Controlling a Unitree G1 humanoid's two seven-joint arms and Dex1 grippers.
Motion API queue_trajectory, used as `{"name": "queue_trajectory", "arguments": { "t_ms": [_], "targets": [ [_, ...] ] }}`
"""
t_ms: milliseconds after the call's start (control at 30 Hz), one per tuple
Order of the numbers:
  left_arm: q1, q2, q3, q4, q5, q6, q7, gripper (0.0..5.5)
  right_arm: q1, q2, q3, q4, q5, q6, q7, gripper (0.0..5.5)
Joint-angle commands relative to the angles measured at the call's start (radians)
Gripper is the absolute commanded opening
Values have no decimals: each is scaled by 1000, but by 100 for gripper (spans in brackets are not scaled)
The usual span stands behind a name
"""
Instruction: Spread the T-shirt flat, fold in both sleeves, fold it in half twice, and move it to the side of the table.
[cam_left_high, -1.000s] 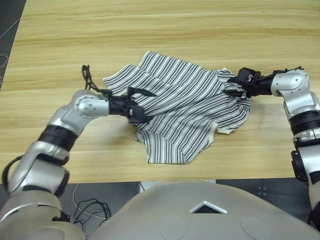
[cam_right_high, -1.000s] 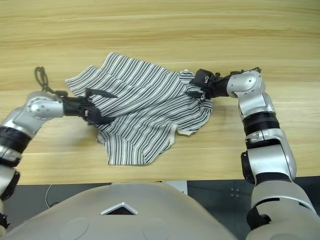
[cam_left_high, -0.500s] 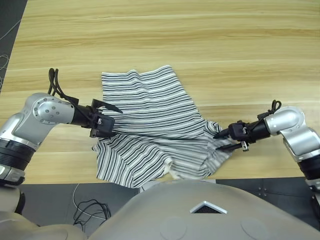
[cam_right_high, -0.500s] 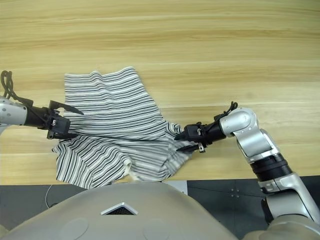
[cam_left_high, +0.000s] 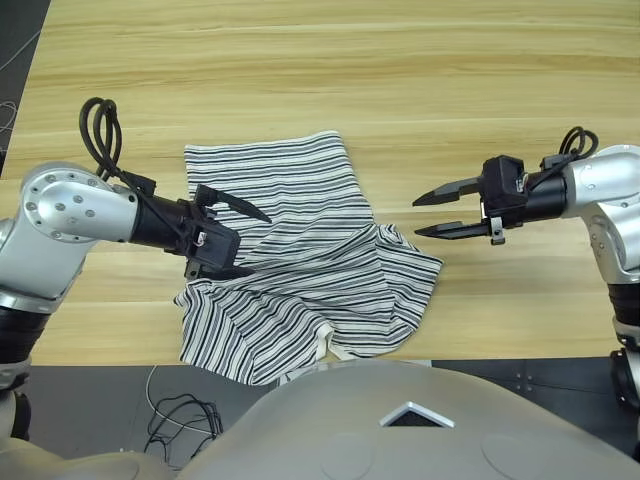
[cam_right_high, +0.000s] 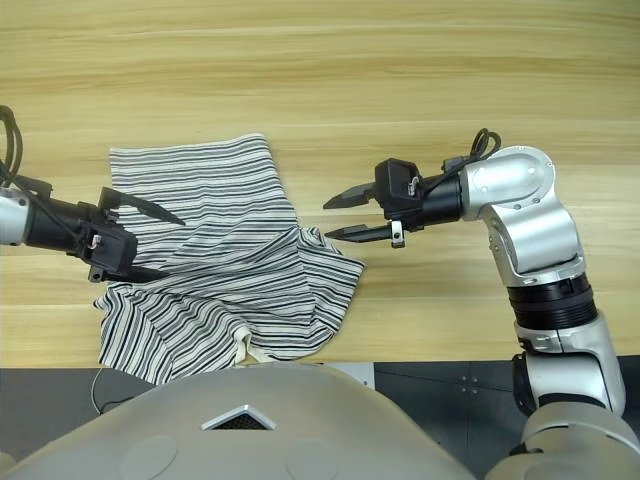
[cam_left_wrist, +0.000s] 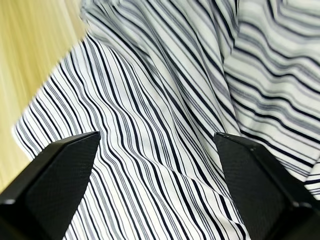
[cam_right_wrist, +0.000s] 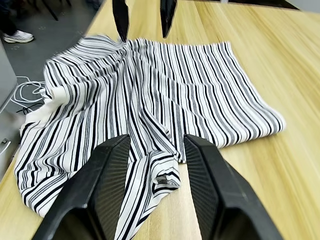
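Hovering off the T-shirt's (cam_left_high: 300, 260) right side, R gripper (cam_left_high: 416, 218) has its jaws apart w/ nothing between them. The tips aim back at the shirt from just above its bunched right corner and aren't touching cloth. L gripper (cam_left_high: 255, 245) sits at the shirt's left edge, jaws also spread wide. Its upper finger is over the stripes, the lower one down at the cloth, & the left wrist view has fabric in the gap, not pinched. The shirt itself lies on the wood table (cam_left_high: 300, 60) close to the robot, w/ its near border spilling over the table's front edge, where a pale inner bit peeks out. The far half of the shirt lies fairly flat w/ a straight far edge; the near-right half is rumpled, w/ ridges running diagonally from the left edge toward the right corner. Judging by that, spreading isn't finished & no sleeve is folded yet. Key relation: slack runs along that diagonal, so the right corner prob. needs pulling away from the shirt's middle. R gripper is the nearer one, the corner lying just nearward of its tips, while L gripper is placed to anchor the opposite edge.
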Motion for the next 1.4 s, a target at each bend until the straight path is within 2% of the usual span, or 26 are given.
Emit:
{"name": "queue_trajectory", "arguments": {
  "t_ms": [33,133,300,400,500,600,767,933,1133,1267,1400],
  "targets": [
    [-30,-6,46,20,2,-15,-17,422,-108,131,100,140,-117,-44,-99,195],
    [-52,-45,47,67,5,-42,-15,422,-227,328,198,437,-258,-140,-236,195],
    [-64,-126,-12,173,76,-112,-15,422,-373,604,277,992,-408,-328,-394,195],
    [-74,-159,-33,211,95,-136,-19,422,-421,669,303,1250,-501,-396,-505,195],
    [-75,-179,-42,233,106,-155,-19,422,-472,647,298,1425,-567,-407,-662,195],
    [-65,-188,-38,248,110,-170,-12,422,-526,565,255,1499,-577,-385,-785,195],
    [-52,-194,-32,265,107,-193,-8,422,-571,460,182,1531,-576,-379,-834,195],
    [-9,-191,-10,254,98,-202,16,422,-590,473,150,1535,-599,-392,-842,195],
    [27,-226,23,236,85,-201,63,422,-625,525,101,1518,-612,-525,-926,195],
    [20,-246,72,234,28,-150,90,422,-686,498,99,1497,-662,-617,-1024,195],
    [56,-221,143,335,51,-171,131,422,-711,472,92,1490,-688,-634,-1022,195]
  ]
}}
